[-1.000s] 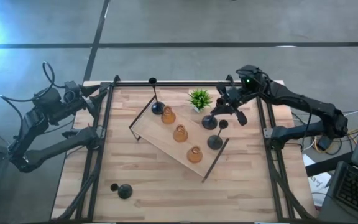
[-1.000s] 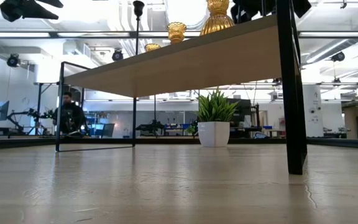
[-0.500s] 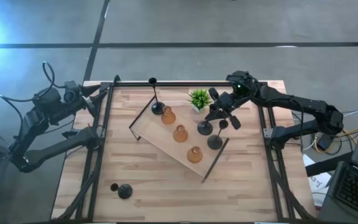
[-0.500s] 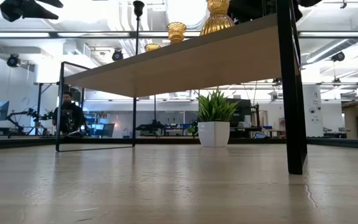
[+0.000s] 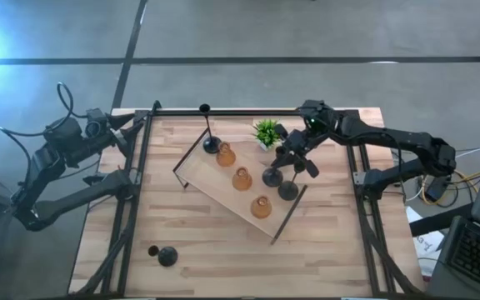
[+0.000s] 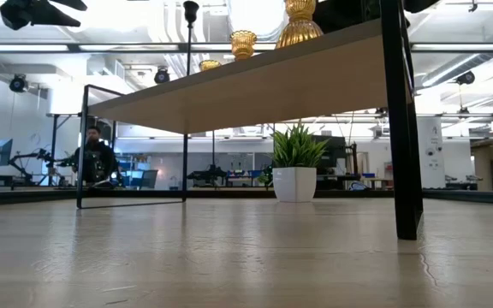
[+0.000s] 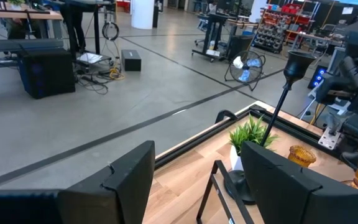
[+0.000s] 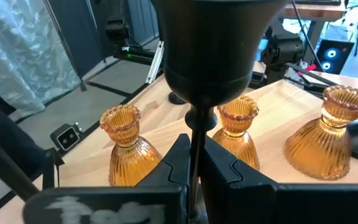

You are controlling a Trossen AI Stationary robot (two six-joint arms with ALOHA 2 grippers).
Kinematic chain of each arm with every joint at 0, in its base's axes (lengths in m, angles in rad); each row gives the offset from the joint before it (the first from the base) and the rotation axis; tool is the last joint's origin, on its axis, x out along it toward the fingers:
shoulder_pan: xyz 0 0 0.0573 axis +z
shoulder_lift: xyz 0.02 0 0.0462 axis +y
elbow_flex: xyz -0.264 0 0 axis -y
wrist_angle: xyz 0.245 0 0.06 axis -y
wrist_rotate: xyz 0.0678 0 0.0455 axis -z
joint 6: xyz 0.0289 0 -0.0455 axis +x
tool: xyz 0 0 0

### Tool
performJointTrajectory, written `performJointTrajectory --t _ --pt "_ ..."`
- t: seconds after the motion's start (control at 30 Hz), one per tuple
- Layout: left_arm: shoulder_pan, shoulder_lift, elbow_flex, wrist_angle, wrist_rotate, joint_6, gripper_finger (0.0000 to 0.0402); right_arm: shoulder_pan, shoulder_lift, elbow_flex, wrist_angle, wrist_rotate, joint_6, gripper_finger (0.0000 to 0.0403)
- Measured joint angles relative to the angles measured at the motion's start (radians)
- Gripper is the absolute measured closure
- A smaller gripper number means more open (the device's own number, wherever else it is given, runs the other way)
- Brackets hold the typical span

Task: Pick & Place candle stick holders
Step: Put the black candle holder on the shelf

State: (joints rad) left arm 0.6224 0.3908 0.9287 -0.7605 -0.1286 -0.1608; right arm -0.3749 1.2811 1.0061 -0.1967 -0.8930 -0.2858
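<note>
Our right gripper [image 5: 283,160] is clamped on the stem of a black candle stick holder [image 8: 209,56], held over the wooden tray [image 5: 202,179] next to another black one [image 5: 288,191]. Left gripper [image 7: 194,180] hangs spread and idle off the table's left edge. Tray has three amber holders [image 5: 242,178] plus two black; one black holder [image 5: 163,255] lies on the table, left to place. No readable writing.

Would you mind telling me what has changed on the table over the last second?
The right gripper, shut on a black candle holder, has carried it from beside the potted plant inward over the wooden tray, close to another black holder. The three amber holders, the tall black holder, the black holder lying at the near edge and the left gripper have not moved.
</note>
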Motion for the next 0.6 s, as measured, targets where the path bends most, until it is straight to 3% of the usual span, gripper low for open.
performJointTrajectory --t 0.6 --pt "0.000 0.000 0.000 0.000 0.000 0.000 0.0158 0.018 0.063 -0.001 0.001 0.005 -0.046 0.0394"
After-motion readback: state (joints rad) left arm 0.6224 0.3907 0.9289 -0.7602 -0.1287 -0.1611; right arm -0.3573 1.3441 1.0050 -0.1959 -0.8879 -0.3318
